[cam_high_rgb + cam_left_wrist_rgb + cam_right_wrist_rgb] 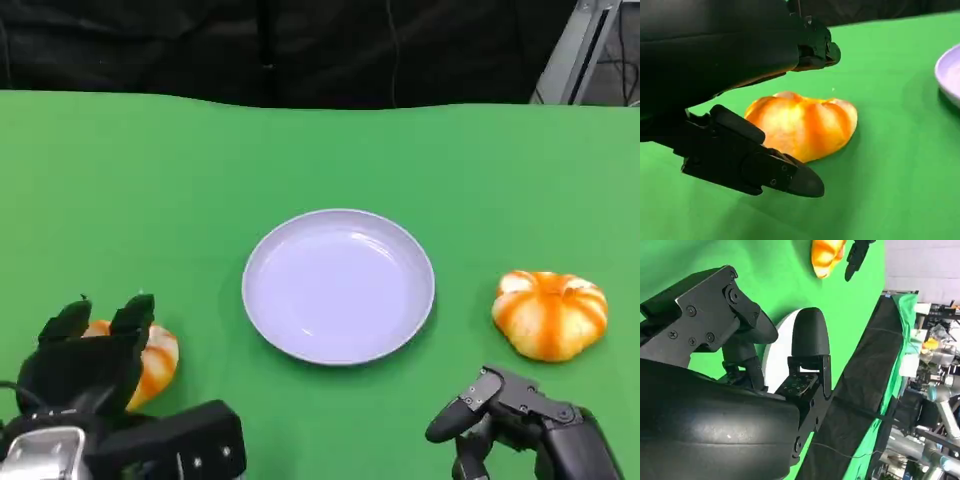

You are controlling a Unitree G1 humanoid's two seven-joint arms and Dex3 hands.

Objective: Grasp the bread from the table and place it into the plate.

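Observation:
Two round orange-and-white bread rolls lie on the green table. The left bread (160, 358) (802, 125) (826, 256) sits just beyond my left hand (88, 362) (740, 100), whose fingers reach over it while the thumb lies in front, apart from it. The right bread (550, 313) lies right of the empty pale plate (340, 285) (950, 72) (774, 357) at the table's centre. Below that bread, near the front edge, my right hand (510, 412) (747, 335) hovers, holding nothing. The left hand's fingers (856, 255) also appear beside the left bread in the right wrist view.
The green cloth (320, 160) covers the whole table, with a black backdrop (300, 50) behind its far edge. A metal frame (580, 45) stands at the back right. Lab equipment (935, 390) lies beyond the table.

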